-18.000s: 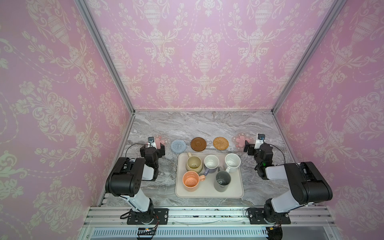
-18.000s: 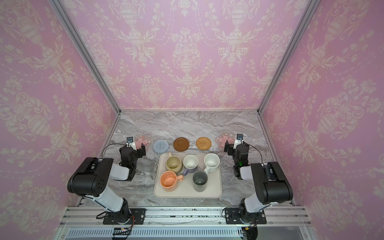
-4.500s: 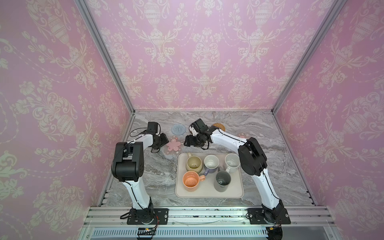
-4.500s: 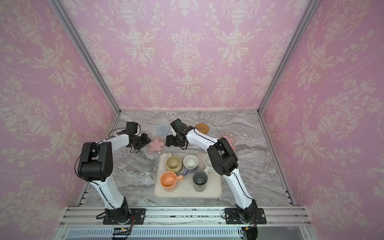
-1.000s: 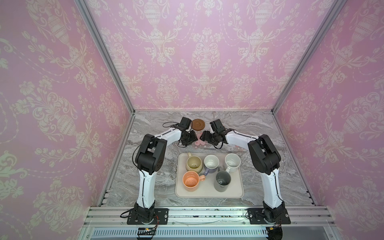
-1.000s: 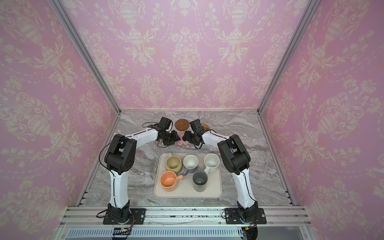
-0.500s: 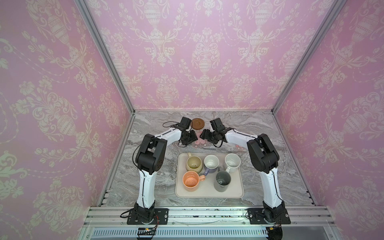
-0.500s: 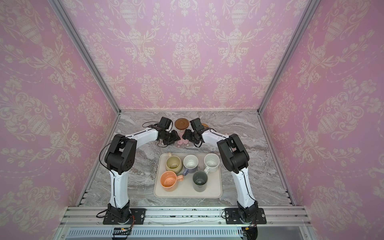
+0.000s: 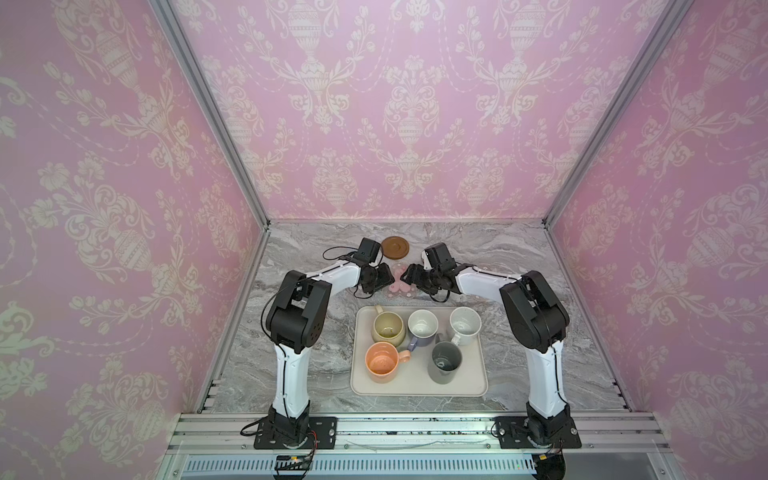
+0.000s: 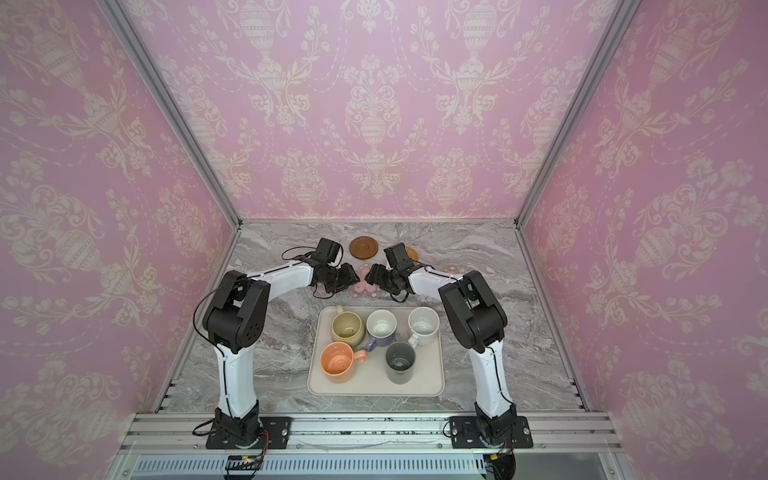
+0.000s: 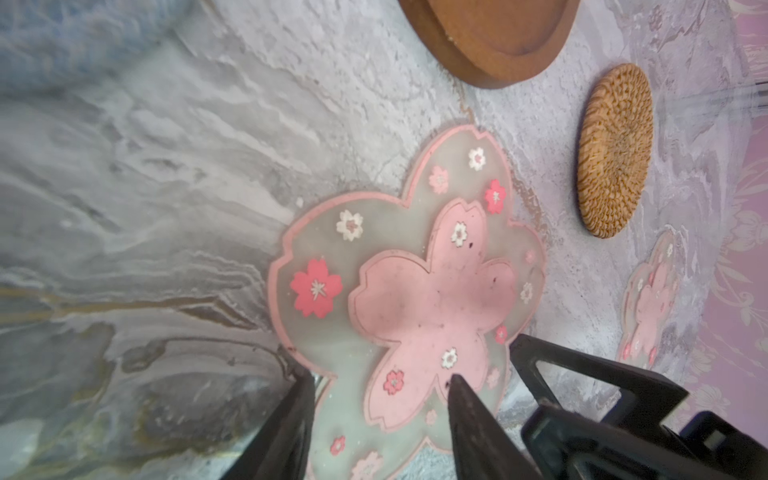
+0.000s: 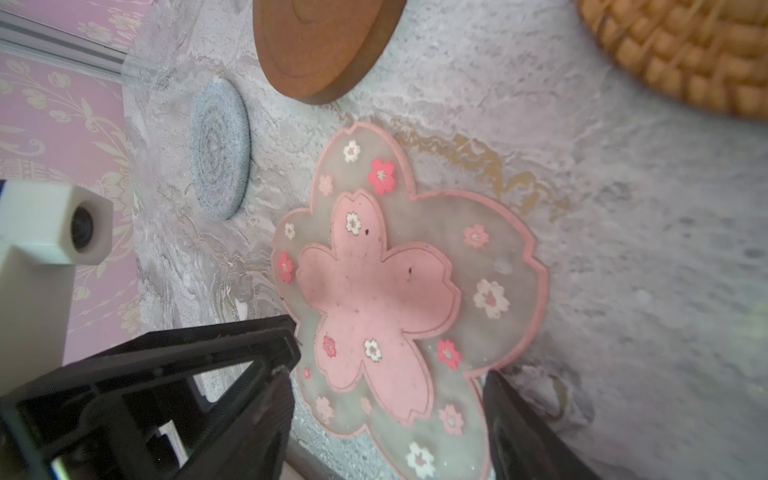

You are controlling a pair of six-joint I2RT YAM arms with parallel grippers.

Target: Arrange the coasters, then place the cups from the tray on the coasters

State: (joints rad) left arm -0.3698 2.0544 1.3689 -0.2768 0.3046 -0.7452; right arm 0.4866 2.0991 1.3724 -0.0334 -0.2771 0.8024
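the left fingers (image 11: 286,428) and right fingers (image 12: 519,428) stood spread, pinching nothing, at 9 and 3 o'clock of a pink flower coaster (image 11: 415,299) lying flat on the surface (image 9: 324,365), at 12 o'clock from the tray (image 9: 415,384) that held all five cups (image 9: 382,361).

My left gripper (image 9: 385,277) and my right gripper (image 9: 409,274) face each other, with the pink flower coaster (image 9: 399,287) between them. The brown coaster (image 9: 395,247) lies behind. Five cups (image 9: 423,325) sit in the tray (image 9: 415,387).
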